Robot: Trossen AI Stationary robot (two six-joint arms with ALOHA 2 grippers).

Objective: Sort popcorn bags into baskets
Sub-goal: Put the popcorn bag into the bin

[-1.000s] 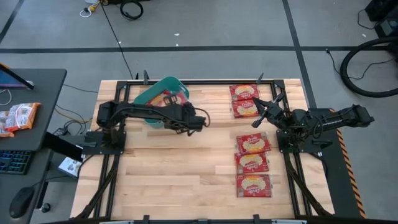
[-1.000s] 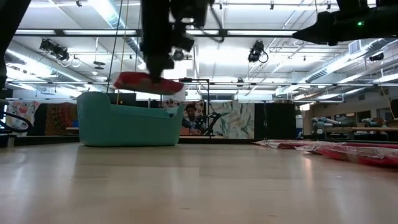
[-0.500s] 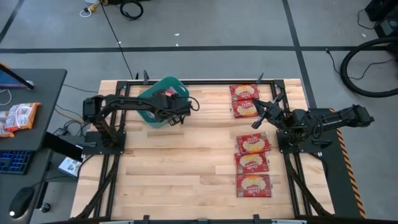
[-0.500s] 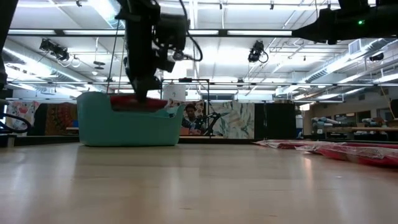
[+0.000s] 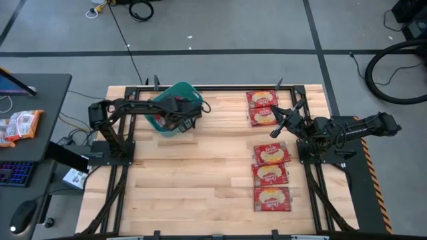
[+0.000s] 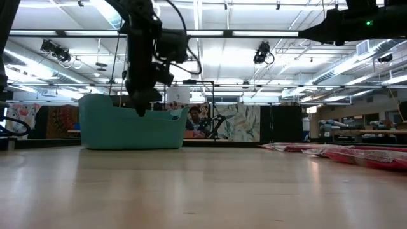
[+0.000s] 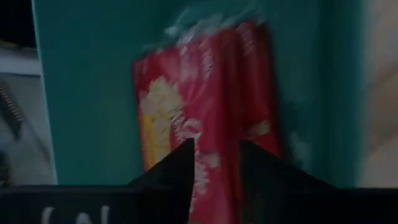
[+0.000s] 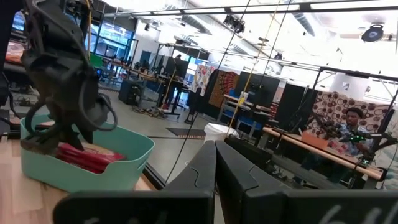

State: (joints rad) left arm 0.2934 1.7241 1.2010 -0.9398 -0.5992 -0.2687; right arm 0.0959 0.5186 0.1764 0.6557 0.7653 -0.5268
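The teal basket (image 5: 189, 89) stands at the table's far left, and red popcorn bags lie inside it (image 8: 81, 157). My left gripper (image 5: 167, 119) points down into the basket (image 6: 127, 130), opening to release one red popcorn bag (image 7: 205, 93). Five more bags lie flat on the right half of the table: two at the far edge (image 5: 262, 100) (image 5: 263, 117) and three in a row nearer (image 5: 271, 155) (image 5: 270, 175) (image 5: 272, 199). My right gripper (image 5: 279, 123) hovers shut (image 8: 216, 163) beside the two far bags and touches nothing. My left gripper is releasing the red popcorn bag from between its two fingers (image 7: 180, 168), from above and pointing down. Its fingers are near one end of the bag (image 7: 217, 140), where a lengthwise crease shows. The bag sits low inside the basket, against the teal wall (image 7: 87, 93); whether it rests on the bags beneath, I cannot tell.
A side desk left of the table carries an orange-and-white snack packet (image 5: 20, 125) and a keyboard (image 5: 13, 172). Bare wood spans the table's middle and near left (image 5: 187, 180). Black frame rails run along the table's edges. People and equipment show in the room beyond (image 8: 351, 118).
My left gripper has carried the red bag from right of the basket toward the table's left and far edge, then down into the basket. The bag hung above the rim a second ago, reached the rim half a second ago, and is now below it. My right arm has kept still.
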